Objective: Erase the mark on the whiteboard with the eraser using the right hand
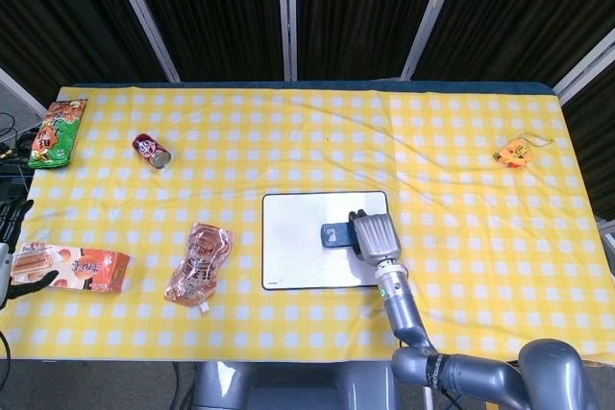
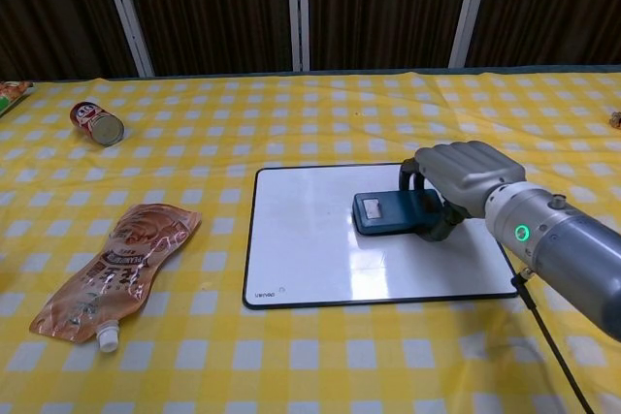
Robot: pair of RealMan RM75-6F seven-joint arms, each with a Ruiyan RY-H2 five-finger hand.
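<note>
The whiteboard (image 1: 298, 254) (image 2: 320, 259) lies flat on the yellow checked cloth near the table's front edge. My right hand (image 1: 376, 234) (image 2: 458, 179) grips the dark blue eraser (image 1: 336, 233) (image 2: 386, 212) and presses it on the board's right half. No mark shows on the bare white surface; the part under the eraser and hand is hidden. My left hand (image 1: 12, 237) is at the far left edge of the head view, dark fingers spread, beside a snack packet (image 1: 72, 267).
A brown pouch (image 1: 199, 263) (image 2: 112, 269) lies left of the board. A red can (image 1: 151, 151) (image 2: 96, 122) lies on its side at the back left, a green snack bag (image 1: 58, 132) beyond it. An orange object (image 1: 515, 153) sits at the far right.
</note>
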